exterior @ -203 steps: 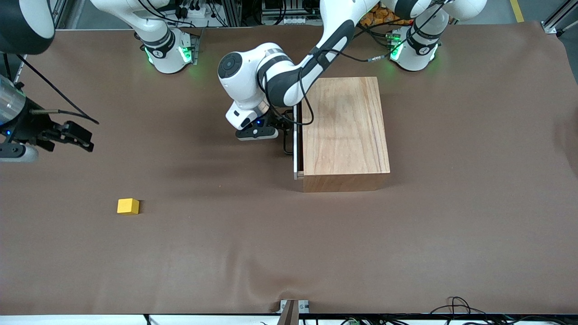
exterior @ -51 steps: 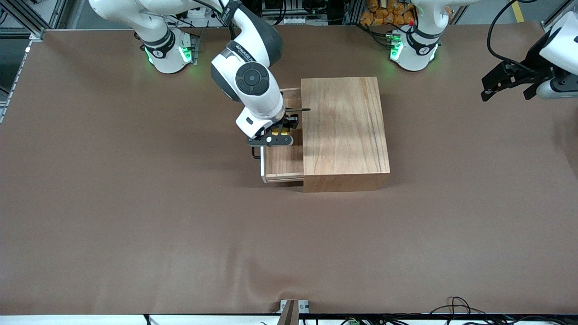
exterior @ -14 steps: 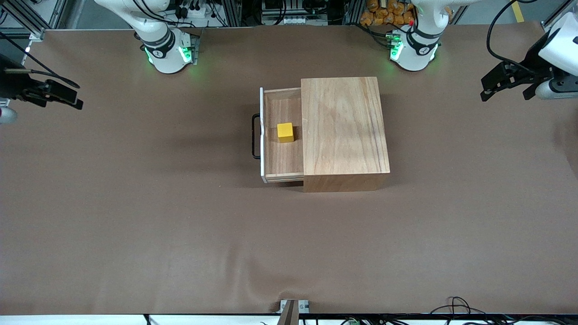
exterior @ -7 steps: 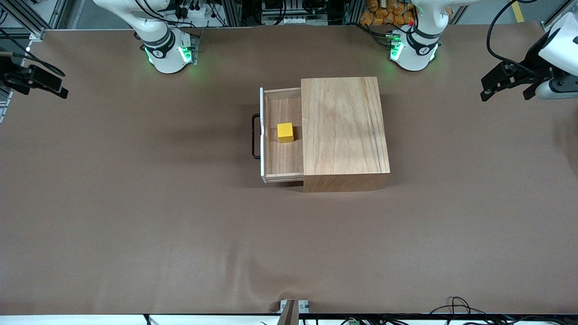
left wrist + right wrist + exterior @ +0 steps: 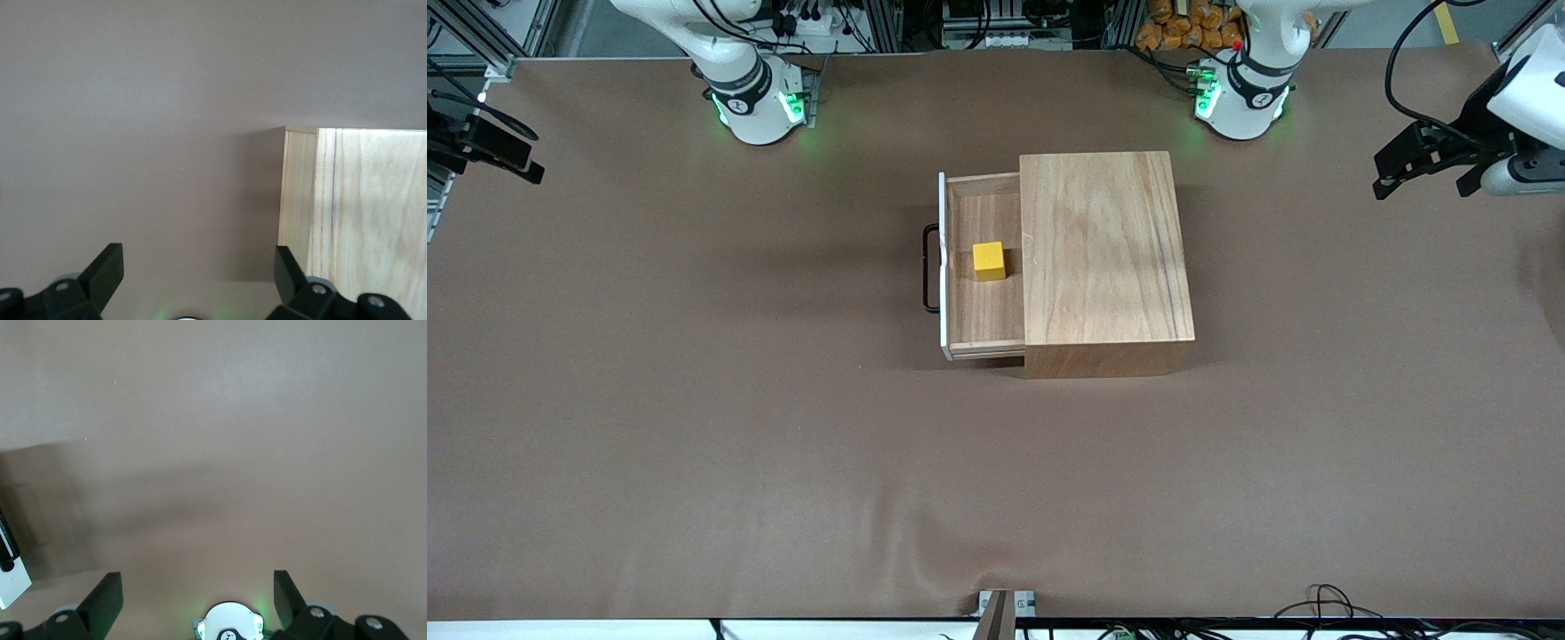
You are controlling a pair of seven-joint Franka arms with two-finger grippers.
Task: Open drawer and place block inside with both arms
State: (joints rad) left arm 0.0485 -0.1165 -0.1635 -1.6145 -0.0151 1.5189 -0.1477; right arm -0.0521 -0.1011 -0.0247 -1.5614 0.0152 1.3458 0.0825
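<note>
Front view: the drawer point(image 5: 984, 311) is seen pulled out of the wooden box point(image 5: 1104, 253) toward the right arm's end of the table point(image 5: 783, 462). Its white front panel and black handle point(image 5: 930, 268) face that end. The block point(image 5: 989, 260) is seen resting on the drawer floor, just beside the box's edge, apart from the front panel. The right gripper point(image 5: 482, 149) is held up over the table edge at the right arm's end, well apart from the drawer; nothing is held. The left gripper point(image 5: 1430, 163) is held up over the left arm's end of the table, fingers spread, nothing between them.

Left wrist view: the left gripper point(image 5: 197, 273) is shown with fingers point(image 5: 107, 270) wide apart and empty. A corner of the wooden box point(image 5: 360, 207) is seen below, with brown table point(image 5: 147, 133) beside it.

Right wrist view: the right gripper point(image 5: 197, 593) is shown with fingers point(image 5: 107, 593) spread wide, nothing gripped. Only table point(image 5: 220, 440) and a sliver of the drawer's white panel point(image 5: 13, 577) are seen below.
</note>
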